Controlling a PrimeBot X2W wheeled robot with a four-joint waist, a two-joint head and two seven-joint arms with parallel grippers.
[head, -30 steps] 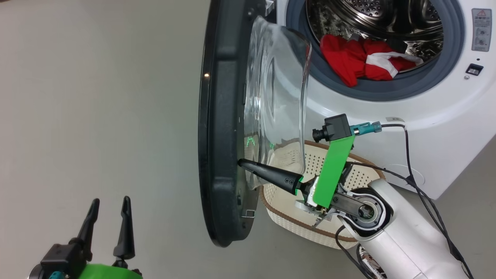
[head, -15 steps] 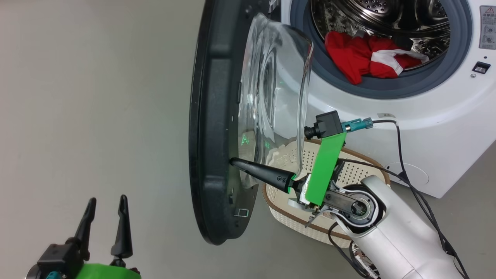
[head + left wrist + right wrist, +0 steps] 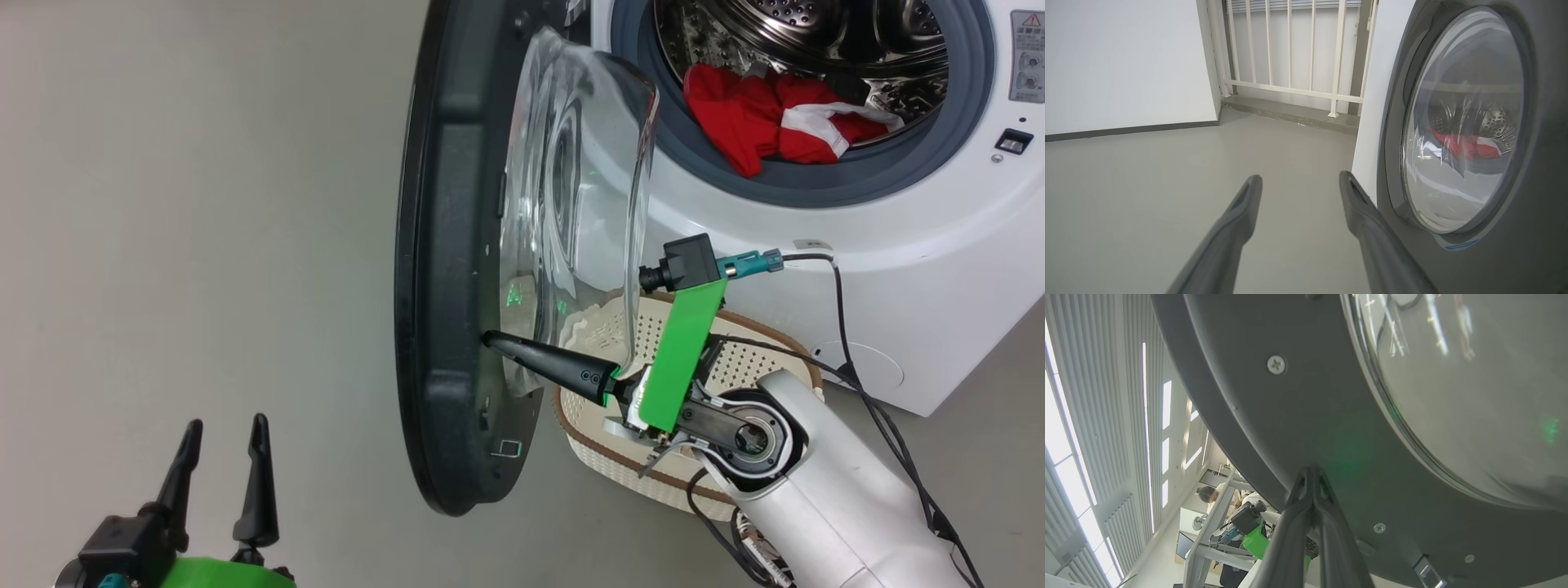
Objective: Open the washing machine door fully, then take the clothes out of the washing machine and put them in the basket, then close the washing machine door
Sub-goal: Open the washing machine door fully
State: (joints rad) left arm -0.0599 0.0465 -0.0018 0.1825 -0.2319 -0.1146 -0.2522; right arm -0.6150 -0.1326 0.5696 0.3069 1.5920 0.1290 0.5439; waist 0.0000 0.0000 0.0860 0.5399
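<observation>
The washing machine door (image 3: 445, 245) stands partly open, edge-on to me, its glass bowl (image 3: 588, 180) bulging toward the washing machine (image 3: 922, 269). My right gripper (image 3: 490, 340) is shut and empty, its tips touching the door's dark inner frame (image 3: 1310, 400) just below the glass (image 3: 1474, 388). Red and white clothes (image 3: 767, 114) lie in the steel drum and sag over the grey-blue gasket. The basket (image 3: 608, 469) sits on the floor below the drum opening, half hidden by my right arm. My left gripper (image 3: 220, 445) hangs open beside the door's outer face (image 3: 1474, 122).
Bare grey floor (image 3: 204, 204) spreads left of the door. Black cables (image 3: 849, 327) trail from my right wrist across the machine's front. A white railing (image 3: 1290, 49) and a wall (image 3: 1126, 61) stand behind. A person (image 3: 1208, 494) sits far off past the door's rim.
The door has swung a little further away from the machine with my right gripper's tips against its inner frame. The head camera has shifted slightly. My left gripper stays put.
</observation>
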